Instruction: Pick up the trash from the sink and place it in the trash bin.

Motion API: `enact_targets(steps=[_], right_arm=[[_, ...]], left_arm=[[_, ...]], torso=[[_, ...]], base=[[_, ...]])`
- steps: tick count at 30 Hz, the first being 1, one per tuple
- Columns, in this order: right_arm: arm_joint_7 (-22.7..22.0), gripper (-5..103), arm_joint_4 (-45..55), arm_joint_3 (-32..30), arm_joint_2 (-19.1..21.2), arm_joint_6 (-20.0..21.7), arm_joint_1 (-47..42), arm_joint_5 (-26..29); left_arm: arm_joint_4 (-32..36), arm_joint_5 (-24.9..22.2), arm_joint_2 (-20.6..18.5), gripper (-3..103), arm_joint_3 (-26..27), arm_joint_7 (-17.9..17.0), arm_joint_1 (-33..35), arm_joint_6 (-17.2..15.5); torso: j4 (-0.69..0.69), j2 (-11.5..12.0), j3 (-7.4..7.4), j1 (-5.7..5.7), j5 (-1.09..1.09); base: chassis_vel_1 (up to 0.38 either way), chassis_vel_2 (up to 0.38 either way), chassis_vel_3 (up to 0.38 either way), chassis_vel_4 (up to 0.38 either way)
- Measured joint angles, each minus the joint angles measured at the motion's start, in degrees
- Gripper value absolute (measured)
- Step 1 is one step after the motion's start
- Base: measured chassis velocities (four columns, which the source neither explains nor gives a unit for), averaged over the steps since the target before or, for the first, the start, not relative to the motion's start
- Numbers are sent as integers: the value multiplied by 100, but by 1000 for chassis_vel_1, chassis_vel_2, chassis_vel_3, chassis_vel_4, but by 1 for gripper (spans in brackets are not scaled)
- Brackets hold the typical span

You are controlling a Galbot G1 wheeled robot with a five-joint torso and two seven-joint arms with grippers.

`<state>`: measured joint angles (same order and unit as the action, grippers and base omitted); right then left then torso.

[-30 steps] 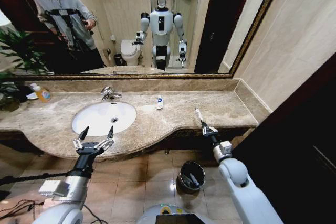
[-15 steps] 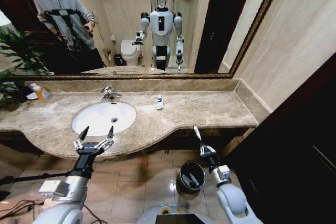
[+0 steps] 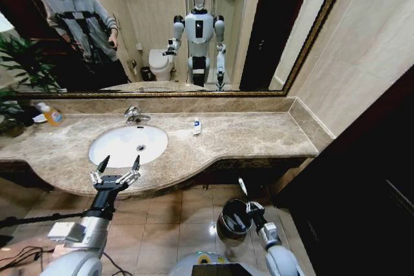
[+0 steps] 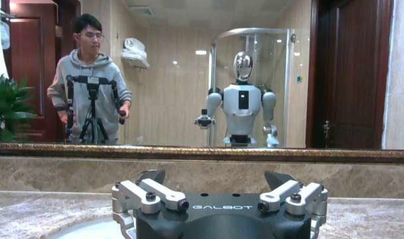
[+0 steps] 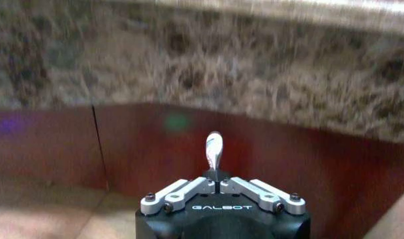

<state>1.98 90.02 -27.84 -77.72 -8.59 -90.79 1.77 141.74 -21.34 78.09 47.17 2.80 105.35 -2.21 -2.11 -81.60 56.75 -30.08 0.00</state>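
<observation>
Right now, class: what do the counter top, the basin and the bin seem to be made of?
Counter top: beige-brown veined stone, probably polished marble, since it shines. Basin: smooth glossy white, likely ceramic. Bin: dark body with a shiny rim, seemingly metal. The right gripper holds a white tube beside it.

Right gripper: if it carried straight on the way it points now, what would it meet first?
Probably the red-brown cabinet front under the marble edge; the right gripper, shut on a white tube, points at it. Depth unclear.

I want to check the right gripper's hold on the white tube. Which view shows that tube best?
The right wrist view: the white tube stands upright, pinched between the shut fingers of the right gripper. The head view shows it as a thin white sliver beside the trash bin. The left wrist view faces the mirror.
</observation>
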Motion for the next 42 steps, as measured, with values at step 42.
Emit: enact_targets(steps=[42], right_arm=[[792,0,-4984,177,-235,159,2700,-2083]], left_arm=[[0,0,0,100,0,0,0,0]], torso=[[0,0,0,-1,-1]], base=[[0,0,0,0]])
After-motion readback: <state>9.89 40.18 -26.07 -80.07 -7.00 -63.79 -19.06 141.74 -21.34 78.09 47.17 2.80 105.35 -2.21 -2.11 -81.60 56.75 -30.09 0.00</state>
